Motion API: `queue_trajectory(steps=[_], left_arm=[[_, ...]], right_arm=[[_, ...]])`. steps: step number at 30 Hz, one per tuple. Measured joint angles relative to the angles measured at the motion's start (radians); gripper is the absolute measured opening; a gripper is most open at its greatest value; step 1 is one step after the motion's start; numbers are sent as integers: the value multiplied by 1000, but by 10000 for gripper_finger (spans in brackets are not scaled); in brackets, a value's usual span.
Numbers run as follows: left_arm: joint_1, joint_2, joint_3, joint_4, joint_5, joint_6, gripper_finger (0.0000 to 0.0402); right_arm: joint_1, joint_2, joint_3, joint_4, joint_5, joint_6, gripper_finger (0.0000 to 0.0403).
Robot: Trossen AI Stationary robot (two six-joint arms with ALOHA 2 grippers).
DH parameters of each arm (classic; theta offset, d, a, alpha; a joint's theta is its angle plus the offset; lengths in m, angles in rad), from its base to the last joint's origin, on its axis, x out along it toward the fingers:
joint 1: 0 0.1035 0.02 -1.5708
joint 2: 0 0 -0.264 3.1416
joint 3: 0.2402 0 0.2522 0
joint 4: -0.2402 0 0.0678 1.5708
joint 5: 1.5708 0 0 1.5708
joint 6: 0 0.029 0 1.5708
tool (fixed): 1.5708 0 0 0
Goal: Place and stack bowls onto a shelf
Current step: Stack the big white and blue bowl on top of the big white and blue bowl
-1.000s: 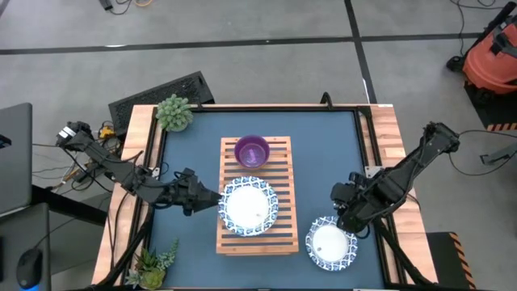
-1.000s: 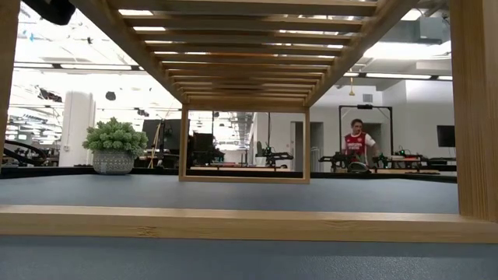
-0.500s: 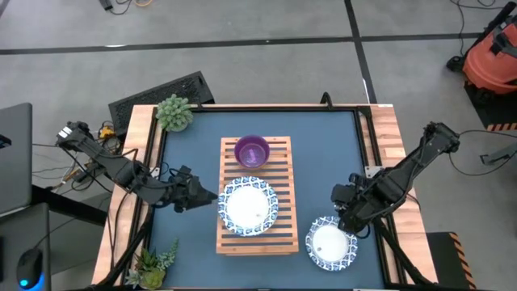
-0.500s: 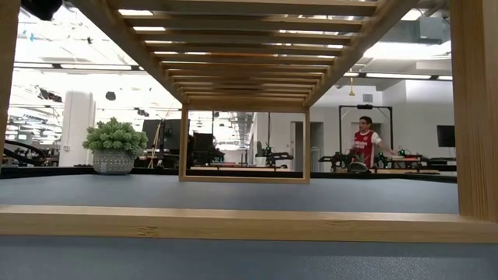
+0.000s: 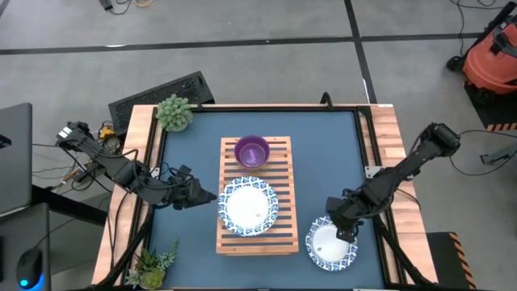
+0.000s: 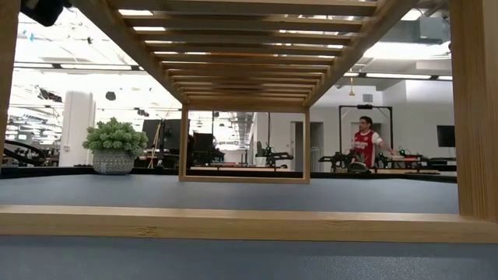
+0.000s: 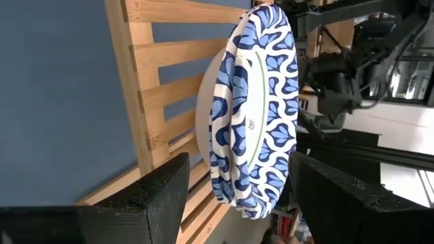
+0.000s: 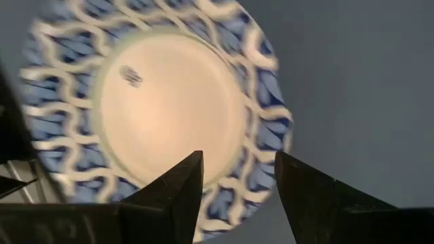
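A light-wood slatted shelf (image 5: 283, 174) stands mid-table. On its far end sits a purple bowl (image 5: 252, 151), and nearer rests a white dish with a blue patterned rim (image 5: 248, 206), also in the left wrist view (image 7: 261, 102). A second patterned dish (image 5: 329, 246) lies on the blue tabletop near the shelf's right near corner. My left gripper (image 5: 208, 196) is open just left of the shelf dish, fingers either side of its rim (image 7: 239, 163) and apart from it. My right gripper (image 5: 343, 230) hangs open over the table dish (image 8: 169, 108); I see no touch.
Small potted plants stand at the table's far left corner (image 5: 174, 111) and near left corner (image 5: 153, 263). The low view looks under the shelf's slats (image 6: 249, 47) past one plant (image 6: 114, 144) to a person in red (image 6: 362, 144) in the room. Blue tabletop (image 5: 323, 145) lies right of the shelf.
My right gripper has moved toward the near edge and a little left, from beside the table dish's far rim to over the dish. My left gripper has drawn back slightly leftward from the shelf dish. Both dishes have stayed in place.
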Motion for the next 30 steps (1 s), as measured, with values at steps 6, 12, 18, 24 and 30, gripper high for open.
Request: queue_trajectory(steps=[6, 12, 18, 24, 30], left_arm=[[0, 0, 0, -1, 0, 0, 239], [0, 0, 0, -24, -1, 0, 239], [0, 0, 0, -36, -2, 0, 239], [0, 0, 0, -38, -2, -2, 239], [0, -6, 0, -39, -2, -32, 239]], right_arm=[[-28, 0, -70, 78, -58, -21, 207], [-38, 0, -123, 136, -75, -31, 203], [-40, 0, -143, 172, -75, -38, 173], [-40, 0, -143, 181, -76, -31, 85], [-39, -33, -143, 176, -81, -34, 21]])
